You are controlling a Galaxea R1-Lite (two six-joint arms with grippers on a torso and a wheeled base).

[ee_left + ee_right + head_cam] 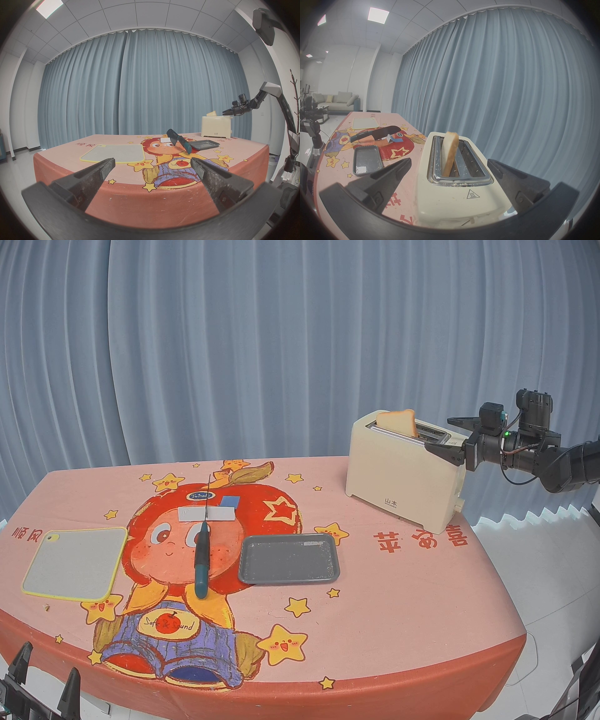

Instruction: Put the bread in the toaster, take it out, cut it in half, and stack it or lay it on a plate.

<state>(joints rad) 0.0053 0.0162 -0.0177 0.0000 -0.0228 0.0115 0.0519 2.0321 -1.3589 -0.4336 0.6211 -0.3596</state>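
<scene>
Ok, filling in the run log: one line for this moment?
bread standing in toaster slot | right gripper open beside toaster | left gripper open, before table front

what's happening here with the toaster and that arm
The right gripper hovers open at the toaster's end, fingers aimed at the bread slice standing up out of a slot, not yet gripping it. The knife, cutting board and grey tray lie on the table, and the left gripper hangs open by the near edge.
</scene>
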